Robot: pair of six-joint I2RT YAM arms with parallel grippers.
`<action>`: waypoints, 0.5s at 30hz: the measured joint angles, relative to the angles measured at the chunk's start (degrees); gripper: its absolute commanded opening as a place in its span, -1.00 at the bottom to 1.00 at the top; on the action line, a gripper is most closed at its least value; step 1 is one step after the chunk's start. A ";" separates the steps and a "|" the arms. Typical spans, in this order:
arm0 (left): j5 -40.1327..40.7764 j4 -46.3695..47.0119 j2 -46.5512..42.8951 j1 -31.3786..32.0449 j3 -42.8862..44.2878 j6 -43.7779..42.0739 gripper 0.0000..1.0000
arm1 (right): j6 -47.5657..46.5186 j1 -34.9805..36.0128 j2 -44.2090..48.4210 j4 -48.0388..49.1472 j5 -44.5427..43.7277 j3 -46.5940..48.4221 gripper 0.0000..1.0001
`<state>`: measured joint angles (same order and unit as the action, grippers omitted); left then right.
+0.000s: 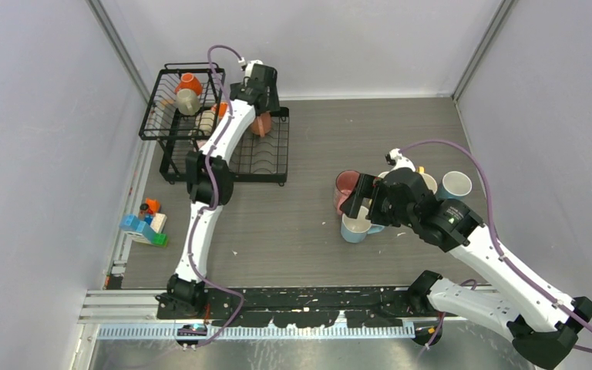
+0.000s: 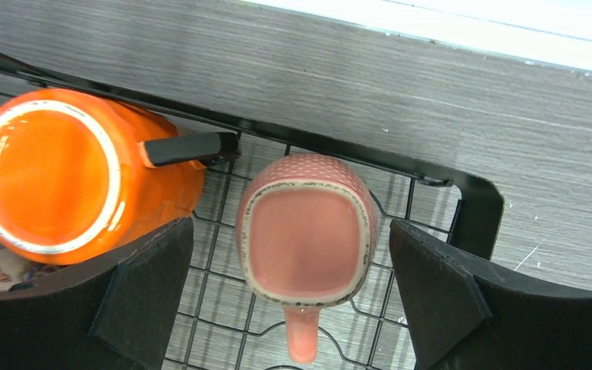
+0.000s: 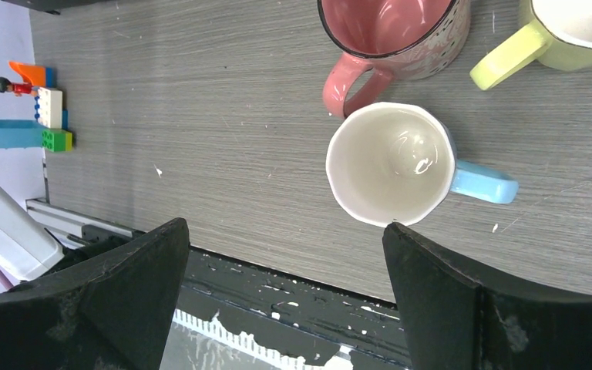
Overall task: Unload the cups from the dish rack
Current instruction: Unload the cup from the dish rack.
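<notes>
**Dish rack** (image 1: pixel 271 179): stands at the far left of the bench (image 1: pixel 293 239), with the left arm reaching over its flat tray section.

**Left claw** (image 2: pixel 289 227): spread wide and gripping nothing. Its fingers (image 2: pixel 150 301) straddle a square pink mug (image 2: pixel 306 239) on the tray without touching it.
- The square pink mug stands with its long axis upright and one squarish end facing the wrist camera. Whether that end is mouth or base cannot be told.
- Its handle points to the lower edge of the left wrist view, back toward the claw.
- An orange mug (image 2: pixel 46 173) stands just beside it, also end-up, crowding the finger on that side.
- The rack's black rim runs close behind both mugs.
- The deeper basket section holds further mugs, among them a second orange mug (image 1: pixel 190 80) and a beige mug (image 1: pixel 187 101).

**Right claw** (image 3: pixel 284 231): likewise wide open and empty, hanging over the bench at centre right.
- Just beyond its fingertips a light-blue mug (image 3: pixel 389 162) stands upright, mouth up, with its handle pointing right in the right wrist view.
- Behind it stand a round pink mug (image 3: pixel 393 31), whose handle nearly touches the blue rim, and a yellow mug (image 3: pixel 563 35). Both are mouth up.
- Toy blocks (image 3: pixel 23 116) lie at the bench's left edge, well apart.
</notes>
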<state>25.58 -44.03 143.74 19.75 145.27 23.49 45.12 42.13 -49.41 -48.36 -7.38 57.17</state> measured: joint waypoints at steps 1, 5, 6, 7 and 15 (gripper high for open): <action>-0.28 -0.02 0.33 0.00 0.00 -0.02 0.98 | 0.00 0.00 -0.17 0.07 0.02 0.00 1.00; -1.33 -0.09 2.08 0.00 0.00 -0.07 0.90 | 0.02 0.00 -0.96 0.44 0.37 0.00 1.00; -1.53 -0.15 2.45 0.00 0.00 -0.09 0.87 | 0.02 0.00 -1.07 0.44 0.46 0.00 1.00; -1.70 -0.20 2.84 -0.02 0.00 -0.11 0.85 | 0.02 0.00 -1.22 0.50 0.55 0.00 1.00; -3.21 -0.24 3.48 -0.48 0.00 -0.13 0.84 | 0.02 0.00 -1.75 0.76 1.11 0.00 1.00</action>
<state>22.37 -44.27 147.22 19.27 145.27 23.35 45.15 42.13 -51.16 -47.59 -6.26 57.17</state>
